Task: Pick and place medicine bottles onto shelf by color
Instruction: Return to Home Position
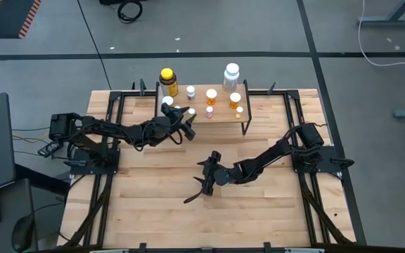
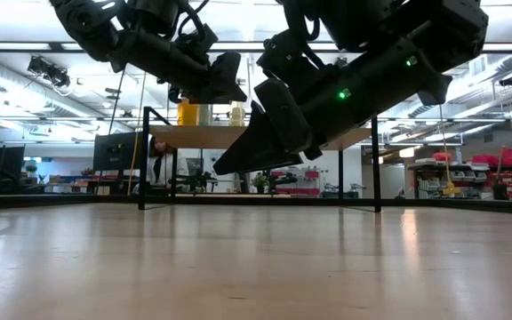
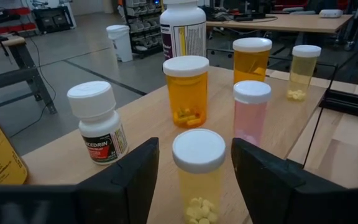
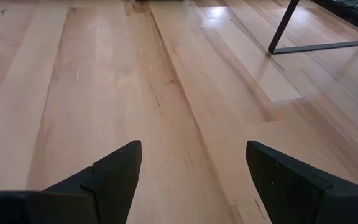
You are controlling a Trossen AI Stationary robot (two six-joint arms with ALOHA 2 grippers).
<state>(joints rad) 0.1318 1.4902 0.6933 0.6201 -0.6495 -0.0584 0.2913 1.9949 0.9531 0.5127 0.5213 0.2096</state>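
We find the left gripper (image 3: 195,155) open at the shelf (image 3: 145,121), its fingers (image 3: 129,180) either side of a pale yellow vial (image 3: 197,193) that stands upright on it between them, not touching. Just beyond that gripper stand an orange vial (image 3: 186,90) and a pink vial (image 3: 251,115), a small white bottle (image 3: 98,121) off to its side. The right gripper (image 4: 193,149) hangs open above the tabletop (image 4: 166,81), apart from the shelf.

Upright medicine bottles (image 1: 211,96) on the shelf (image 1: 223,113), itself on the wooden table (image 1: 160,204)

Overhead, low and wrist cameras, shelf (image 1: 222,114) shared
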